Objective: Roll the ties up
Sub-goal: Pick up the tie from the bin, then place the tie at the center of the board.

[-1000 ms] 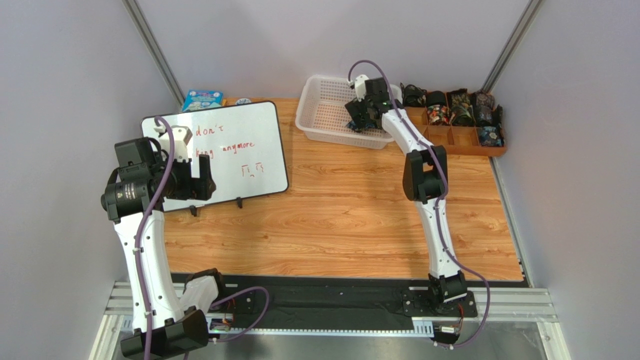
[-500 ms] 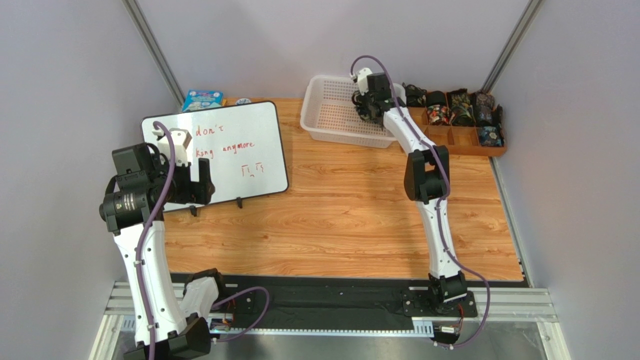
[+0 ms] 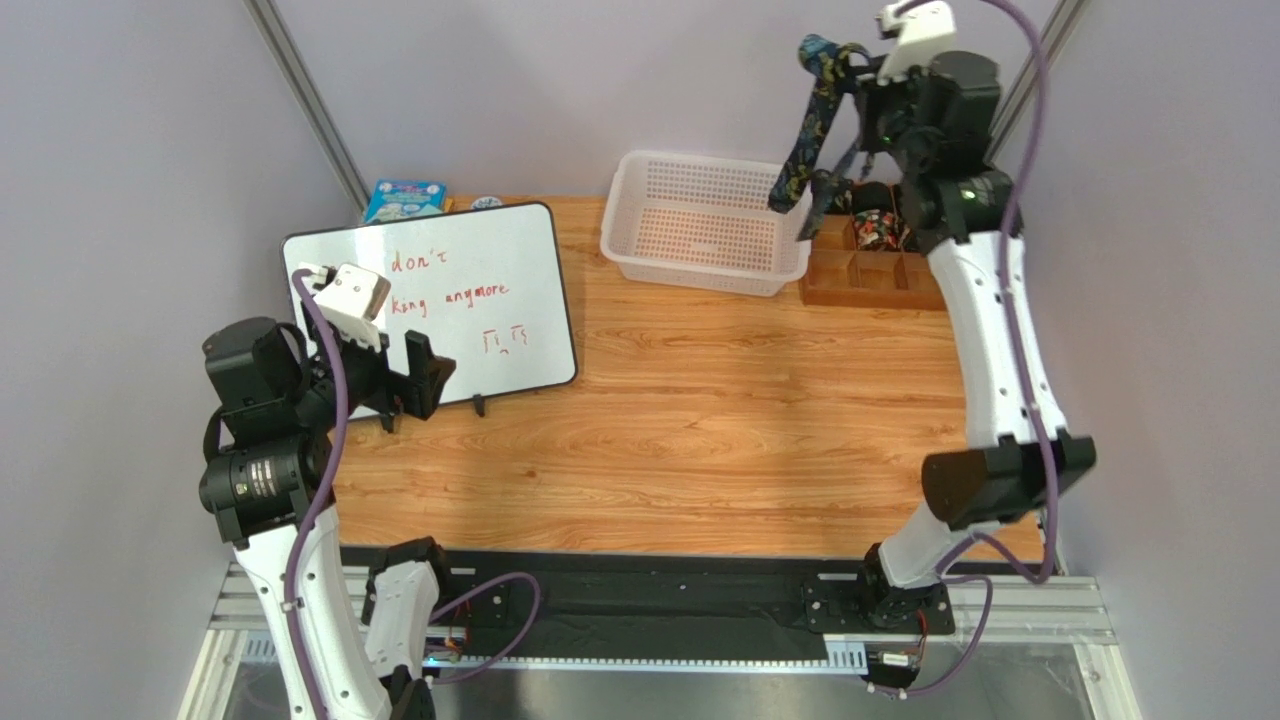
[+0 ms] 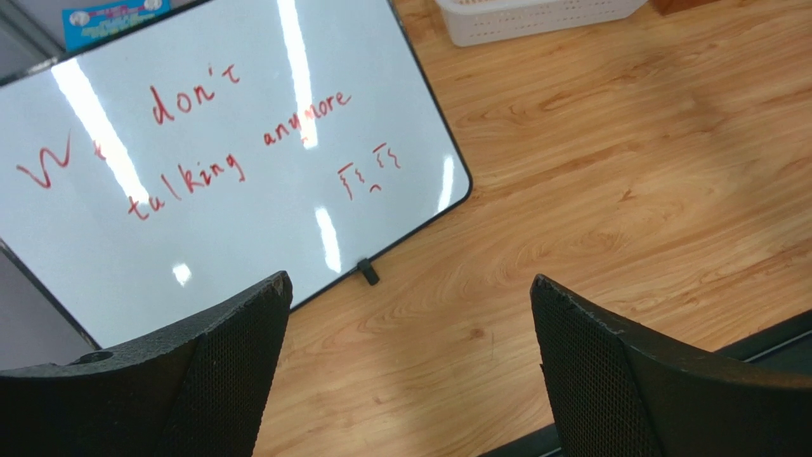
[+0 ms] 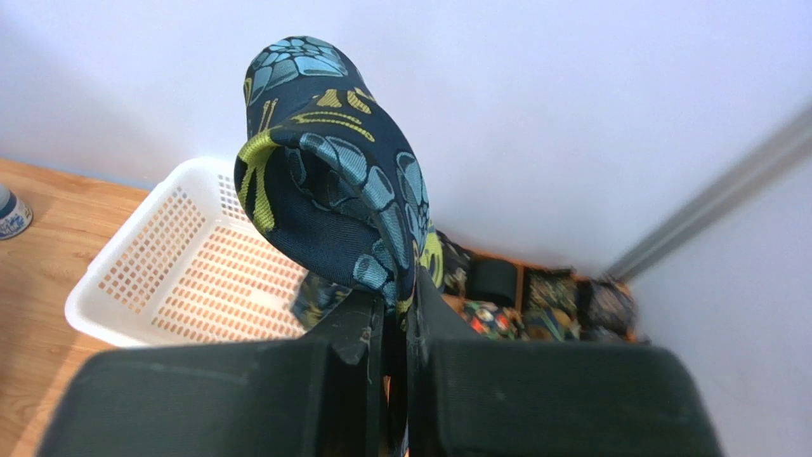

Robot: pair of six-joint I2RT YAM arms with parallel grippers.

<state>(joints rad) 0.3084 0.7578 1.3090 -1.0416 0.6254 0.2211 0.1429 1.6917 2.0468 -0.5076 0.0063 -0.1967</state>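
Above the far right corner of the table point(image 3: 676, 435), the right gripper point(image 5: 393, 309) is raised high, its fingers pinched tight on a dark tie point(image 5: 329, 181) printed with teal and yellow paisley. The tie folds over the fingertips and hangs loose in the air, its lower end dangling over the right edge of a white basket point(image 3: 661, 255). No other tie shows in the basket. Just right of it, a wooden tray point(image 3: 879, 285) holds several rolled ties point(image 5: 534, 295) in its back compartments, so much of the job seems done; the held tie is not yet rolled and must be laid out, rolled and stowed, and it may be the last. On the left, the left gripper point(image 4: 408, 286) hovers over the table's left side with its fingers spread wide, holding nothing. Beneath it lies a whiteboard point(image 4: 191, 143) with red handwriting that reads "don't talking anymore", an unclear scrawl before it and small marks below. A blue box point(image 3: 403, 198) sits behind the board; its label is too small to read.
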